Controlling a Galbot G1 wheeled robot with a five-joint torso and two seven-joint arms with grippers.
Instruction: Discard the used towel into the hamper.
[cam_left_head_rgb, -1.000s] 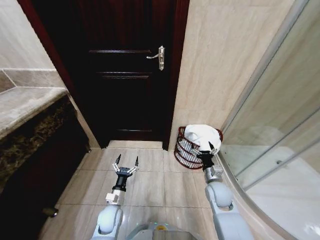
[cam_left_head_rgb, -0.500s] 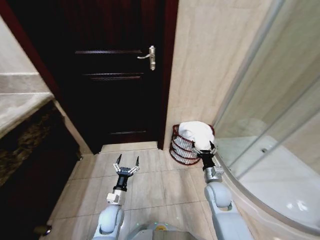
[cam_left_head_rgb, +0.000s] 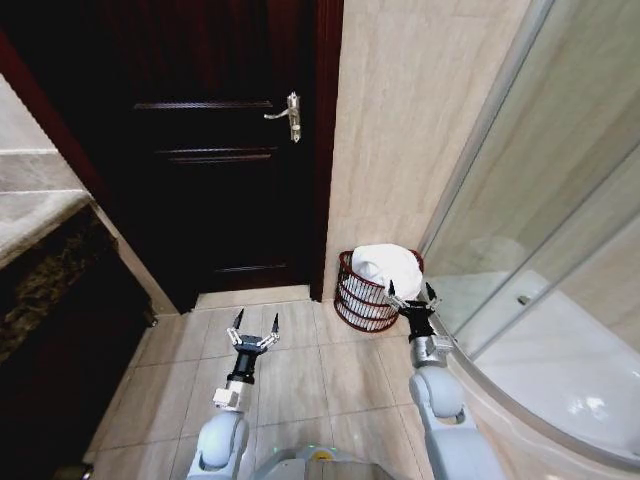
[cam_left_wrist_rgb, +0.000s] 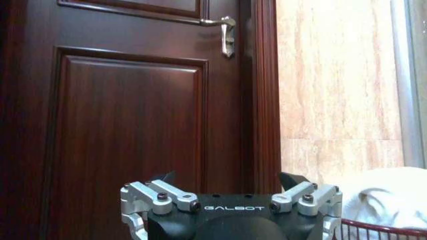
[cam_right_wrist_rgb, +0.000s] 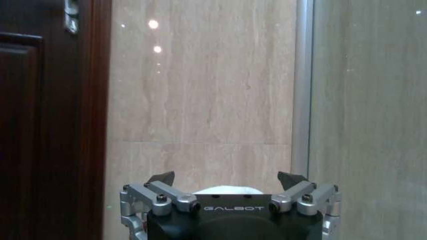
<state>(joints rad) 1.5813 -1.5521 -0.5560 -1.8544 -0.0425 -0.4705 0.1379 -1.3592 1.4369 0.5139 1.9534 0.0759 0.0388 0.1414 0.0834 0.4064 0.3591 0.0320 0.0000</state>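
The white towel (cam_left_head_rgb: 388, 268) lies bunched in the top of the hamper (cam_left_head_rgb: 357, 300), a dark reddish-brown wire basket standing on the floor in the corner between the door frame and the shower glass. In the left wrist view the towel (cam_left_wrist_rgb: 390, 197) and the hamper's rim (cam_left_wrist_rgb: 383, 231) show at one side. My right gripper (cam_left_head_rgb: 411, 297) is open just in front of the hamper's near rim, holding nothing; the towel's top (cam_right_wrist_rgb: 225, 190) peeks over that gripper (cam_right_wrist_rgb: 227, 177). My left gripper (cam_left_head_rgb: 254, 324) is open over the floor tiles, facing the door.
A dark wooden door (cam_left_head_rgb: 225, 150) with a metal lever handle (cam_left_head_rgb: 284, 113) stands shut straight ahead. A curved glass shower enclosure (cam_left_head_rgb: 540, 250) runs along the right. A dark-fronted vanity with a stone top (cam_left_head_rgb: 40, 240) lines the left. Beige floor tiles (cam_left_head_rgb: 310, 370) lie between.
The whole picture has shifted left and the hamper sits higher and nearer the middle, so the camera has turned. Both grippers keep their open pose; the towel stays in the hamper.
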